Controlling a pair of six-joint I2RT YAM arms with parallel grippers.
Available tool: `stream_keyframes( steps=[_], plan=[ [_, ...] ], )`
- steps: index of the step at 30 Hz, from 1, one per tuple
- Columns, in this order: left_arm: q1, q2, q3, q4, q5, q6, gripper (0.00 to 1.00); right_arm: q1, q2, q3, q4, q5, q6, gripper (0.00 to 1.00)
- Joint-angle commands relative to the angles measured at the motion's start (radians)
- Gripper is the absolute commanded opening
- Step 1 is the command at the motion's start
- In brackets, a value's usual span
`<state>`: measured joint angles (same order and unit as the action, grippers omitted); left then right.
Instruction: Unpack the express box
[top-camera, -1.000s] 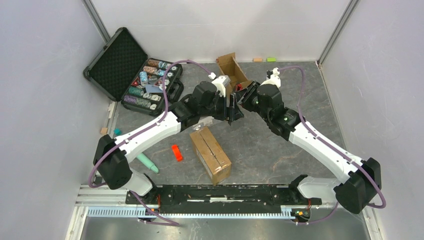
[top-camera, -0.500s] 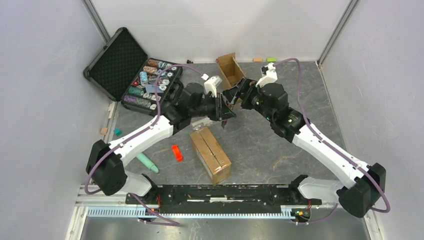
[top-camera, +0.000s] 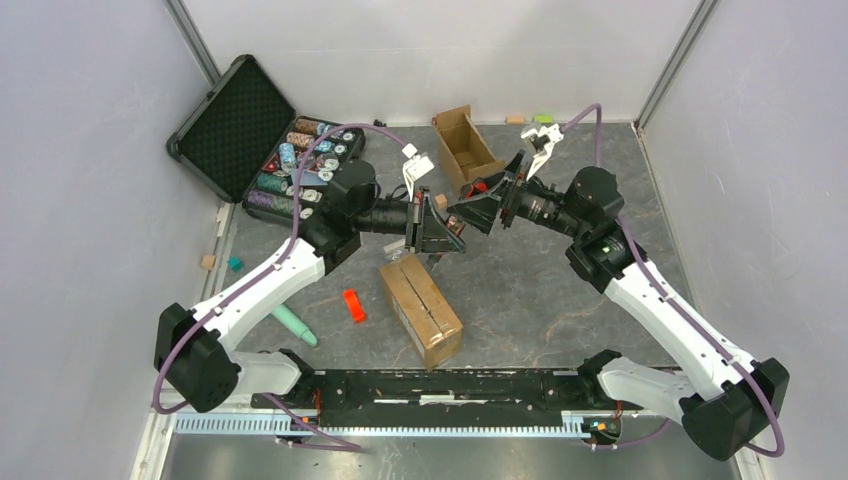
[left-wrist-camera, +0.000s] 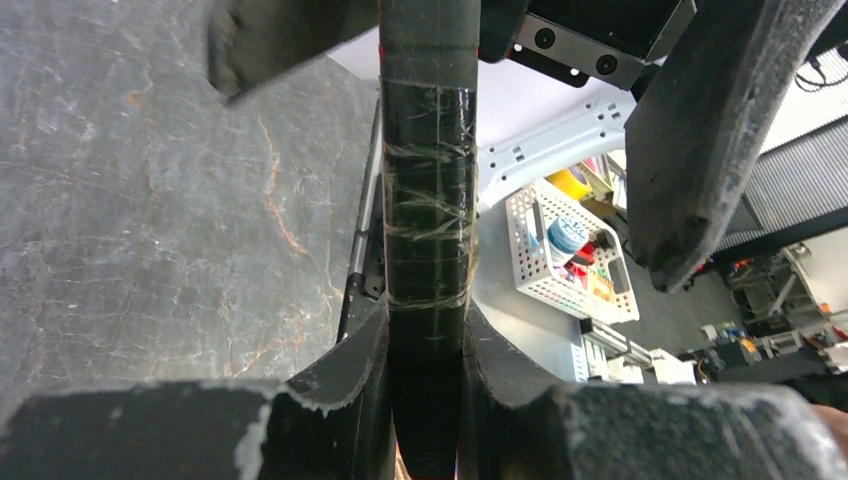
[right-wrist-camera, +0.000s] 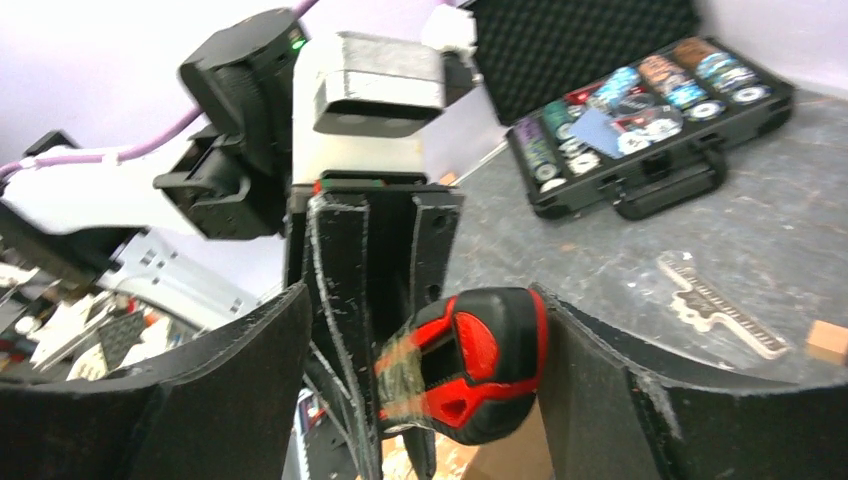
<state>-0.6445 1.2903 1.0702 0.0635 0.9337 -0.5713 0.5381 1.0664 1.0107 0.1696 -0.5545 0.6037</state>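
The brown cardboard express box (top-camera: 421, 310) lies flat on the grey tabletop (top-camera: 560, 290), taped seam up. Just above its far end, the left gripper (top-camera: 432, 222) has its jaws clenched on a black-and-red tape-wrapped cutting tool (right-wrist-camera: 470, 365). Facing it, the right gripper (top-camera: 478, 208) has its jaws released either side of the handle. Best to close the right gripper on the handle, then run the blade shallowly along the seam.

Bright even overhead light, soft shadows; wrist views blurred up close.
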Motion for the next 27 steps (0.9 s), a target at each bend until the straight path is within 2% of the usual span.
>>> stream_keyframes(
  steps=[1, 9, 13, 15, 16, 17, 18, 19, 20, 22, 25, 27],
  plan=[
    [0.0, -0.032, -0.006, 0.059, 0.108, 0.041, 0.02, 0.006, -0.014, -0.002, 0.043, -0.138, -0.032, 0.77],
    [-0.001, -0.033, -0.012, 0.089, 0.113, 0.022, 0.02, 0.022, -0.026, -0.049, 0.098, -0.142, 0.024, 0.55],
    [-0.001, -0.031, -0.011, 0.085, 0.117, 0.02, 0.02, 0.025, -0.022, -0.051, 0.102, -0.138, 0.027, 0.47],
    [-0.001, -0.032, -0.017, 0.079, 0.111, 0.018, 0.02, 0.026, -0.017, -0.046, 0.101, -0.138, 0.029, 0.36],
    [0.0, -0.035, -0.019, 0.066, 0.097, 0.021, 0.02, 0.027, -0.016, -0.045, 0.098, -0.137, 0.03, 0.28],
    [0.0, -0.037, -0.018, 0.05, 0.086, 0.026, 0.03, 0.028, -0.015, -0.042, 0.092, -0.138, 0.025, 0.15],
    [0.003, -0.041, -0.017, 0.016, 0.062, 0.034, 0.09, 0.028, -0.016, -0.039, 0.075, -0.129, 0.017, 0.05],
    [0.008, -0.046, -0.014, -0.028, 0.032, 0.047, 0.26, 0.029, -0.02, -0.032, 0.045, -0.108, -0.001, 0.0],
    [0.014, -0.059, -0.013, -0.072, 0.006, 0.067, 0.33, 0.028, -0.022, -0.023, 0.014, -0.081, -0.025, 0.0],
    [0.027, -0.101, -0.008, -0.232, -0.101, 0.14, 0.56, 0.029, -0.031, 0.001, -0.07, -0.011, -0.077, 0.0],
    [0.037, -0.183, 0.002, -0.44, -0.243, 0.225, 0.68, 0.028, -0.035, 0.047, -0.225, 0.129, -0.159, 0.0],
    [0.037, -0.231, 0.003, -0.541, -0.294, 0.251, 0.69, 0.029, -0.043, 0.049, -0.259, 0.193, -0.187, 0.0]
  ],
)
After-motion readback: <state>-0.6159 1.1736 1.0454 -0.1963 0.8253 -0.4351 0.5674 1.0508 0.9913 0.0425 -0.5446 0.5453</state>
